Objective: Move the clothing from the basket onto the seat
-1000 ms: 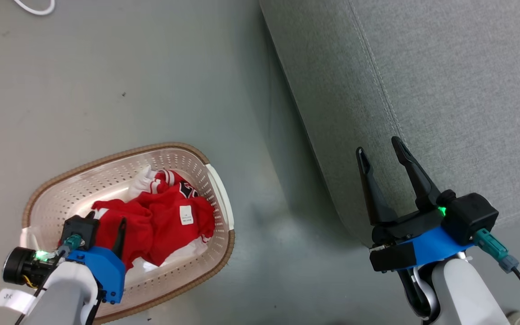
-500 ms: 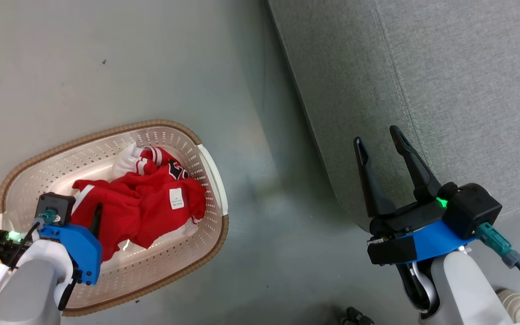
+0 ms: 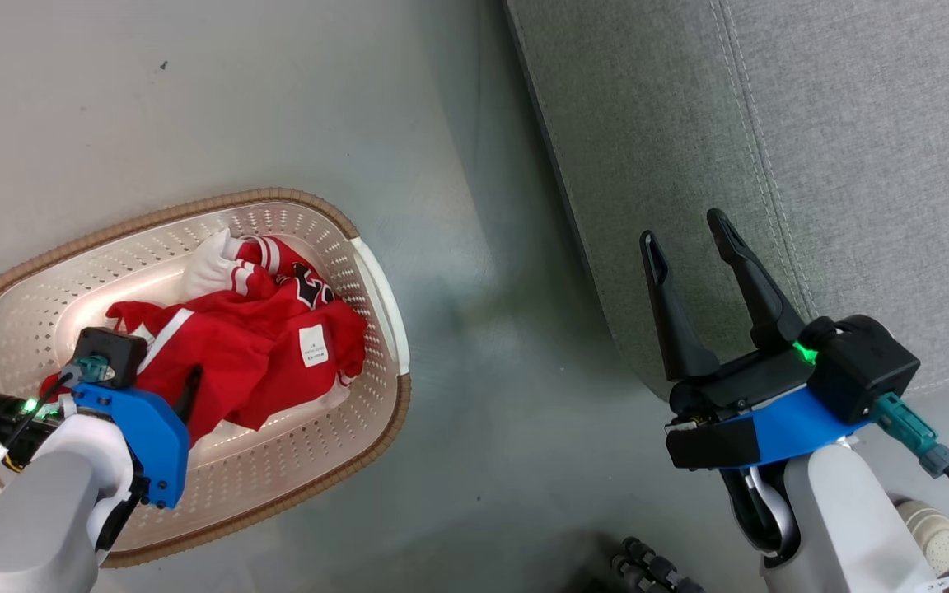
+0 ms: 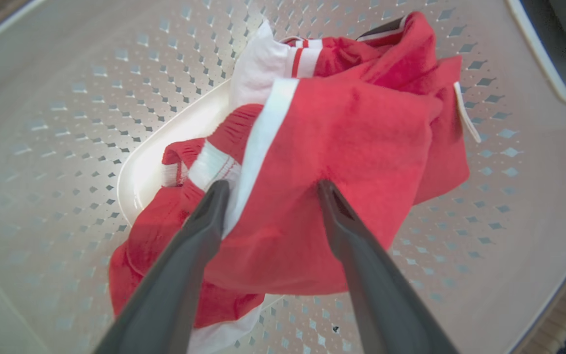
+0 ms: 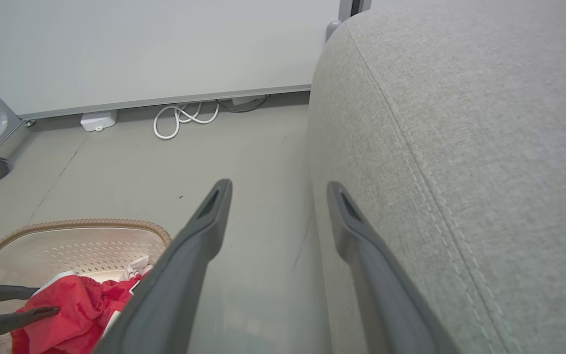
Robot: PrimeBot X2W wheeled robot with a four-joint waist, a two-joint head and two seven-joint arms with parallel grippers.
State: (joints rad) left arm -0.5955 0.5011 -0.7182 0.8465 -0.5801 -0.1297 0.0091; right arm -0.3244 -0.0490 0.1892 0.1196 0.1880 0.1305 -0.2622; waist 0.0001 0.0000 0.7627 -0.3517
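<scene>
- Red, white-trimmed sports clothing (image 3: 236, 362) heaped in cream perforated plastic basket (image 3: 194, 203).
- Left gripper (image 4: 271, 187): fingers spread, tips pressed into the fabric.
- Right gripper (image 3: 682, 227): spread, empty, at light-grey fabric seat (image 3: 853, 123) edge.

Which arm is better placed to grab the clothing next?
Left. The left gripper is open right on the clothing inside the basket; the right gripper hangs open beside the seat, empty.
</scene>
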